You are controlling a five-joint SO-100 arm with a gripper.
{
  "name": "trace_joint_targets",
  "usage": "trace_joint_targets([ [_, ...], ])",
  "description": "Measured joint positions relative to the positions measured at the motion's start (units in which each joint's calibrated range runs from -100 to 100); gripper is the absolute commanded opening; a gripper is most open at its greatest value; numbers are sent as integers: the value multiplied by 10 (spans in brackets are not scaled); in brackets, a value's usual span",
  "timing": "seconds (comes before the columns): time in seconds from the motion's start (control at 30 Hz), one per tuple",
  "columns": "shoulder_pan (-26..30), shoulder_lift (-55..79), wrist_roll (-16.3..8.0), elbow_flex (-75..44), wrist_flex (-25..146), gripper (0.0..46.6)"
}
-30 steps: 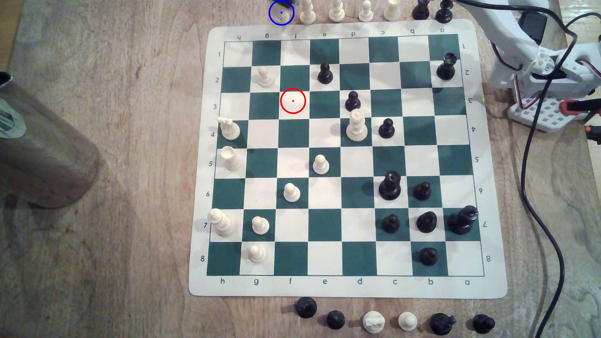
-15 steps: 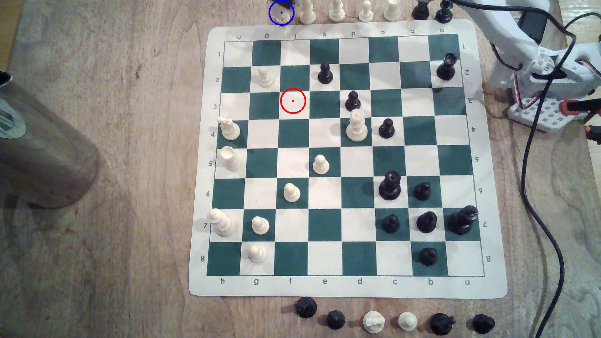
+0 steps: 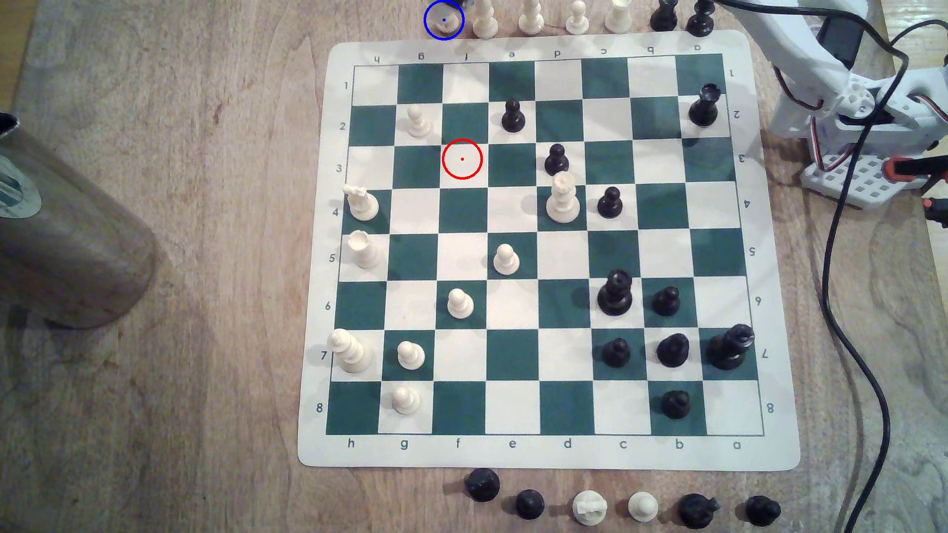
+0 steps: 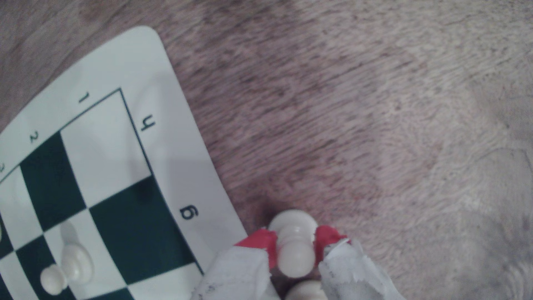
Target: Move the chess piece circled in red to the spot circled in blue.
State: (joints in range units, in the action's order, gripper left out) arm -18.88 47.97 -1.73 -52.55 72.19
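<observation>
A cream-white pawn (image 4: 294,248) stands on the wood tabletop just off the mat's edge by the letter g. My gripper (image 4: 295,243) is shut on it, one red-taped fingertip (image 4: 266,242) on each side of its neck. In the exterior view the pawn (image 3: 441,23) shows as a pale shape inside the blue ring (image 3: 443,19) at the top edge. The red ring (image 3: 462,159) lies on a bare white square of the green-and-white chess mat (image 3: 318,256). The white arm (image 3: 821,61) comes in from the exterior view's top right.
White pieces (image 3: 531,18) and black pieces (image 3: 682,18) line the top edge; the closest one (image 4: 305,291) stands right beside the held pawn. A white pawn (image 3: 418,121) sits on g2. A brownish cylinder (image 3: 61,230) lies at the exterior view's left, and a black cable (image 3: 841,307) hangs at its right.
The pale shape inside the blue ring shows more clearly now than a second ago. The pieces on the board have not moved.
</observation>
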Motion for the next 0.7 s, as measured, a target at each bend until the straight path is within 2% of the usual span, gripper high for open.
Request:
trace_joint_targets([
  [0.13, 0, 1, 0, 0, 2, 214],
  [0.17, 0, 1, 0, 0, 2, 219],
  [0.43, 0, 1, -1, 0, 2, 240],
  [0.7, 0, -34, -4, 14, 19, 240],
])
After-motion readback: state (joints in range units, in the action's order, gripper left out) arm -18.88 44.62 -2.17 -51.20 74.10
